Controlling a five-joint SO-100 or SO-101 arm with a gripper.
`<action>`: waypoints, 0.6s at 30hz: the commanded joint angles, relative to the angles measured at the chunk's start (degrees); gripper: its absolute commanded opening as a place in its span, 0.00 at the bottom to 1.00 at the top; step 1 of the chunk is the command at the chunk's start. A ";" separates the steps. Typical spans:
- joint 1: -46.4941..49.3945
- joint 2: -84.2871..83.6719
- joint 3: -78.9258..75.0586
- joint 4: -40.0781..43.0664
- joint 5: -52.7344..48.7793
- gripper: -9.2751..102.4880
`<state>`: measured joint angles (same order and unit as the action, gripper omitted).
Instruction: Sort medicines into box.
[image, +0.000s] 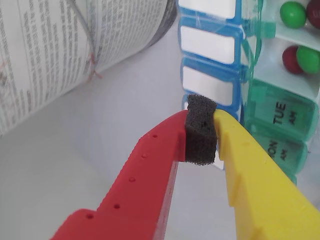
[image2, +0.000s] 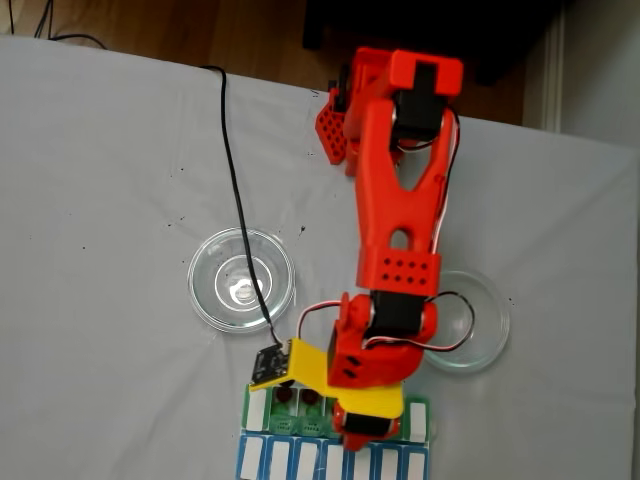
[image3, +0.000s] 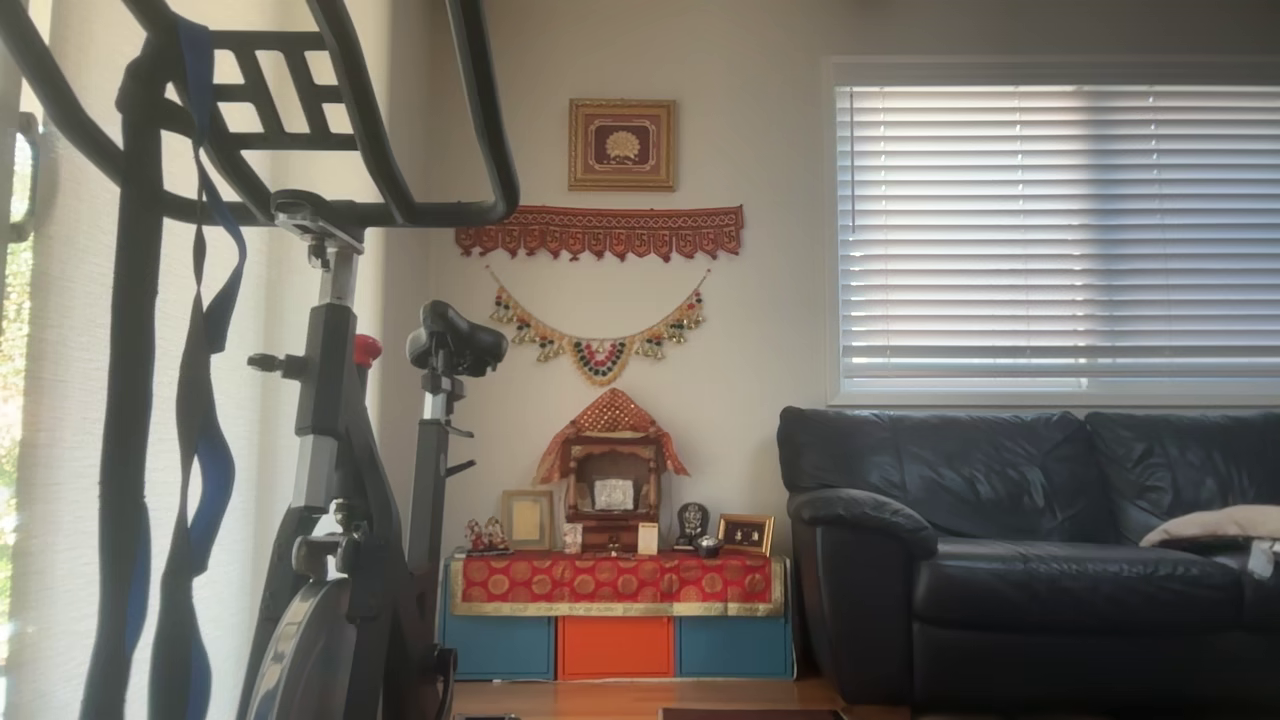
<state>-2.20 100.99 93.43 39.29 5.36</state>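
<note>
Red and yellow gripper (image: 201, 131) closing on only its foam pad, hovering over the box (image: 280, 117); balls (image: 292, 14) lying beyond.

Bare counter (image2: 100, 200) lies open left of the box (image2: 262, 462); two glass dishes (image2: 242, 280) stand just behind it.

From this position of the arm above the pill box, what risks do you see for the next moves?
1. In the wrist view the gripper is closed on its foam pad over the pill box; moving sideways may push the box.
2. Two open compartments hold green and red balls; a bump might spill them.
3. The camera cable crosses a glass dish and may drag it.
</note>
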 joint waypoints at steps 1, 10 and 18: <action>0.35 0.97 -5.98 0.88 -0.88 0.09; 0.18 -1.05 -9.67 7.73 -4.66 0.09; -0.18 -3.69 -12.83 13.27 -7.21 0.09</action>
<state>-1.67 95.89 85.87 51.68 -0.88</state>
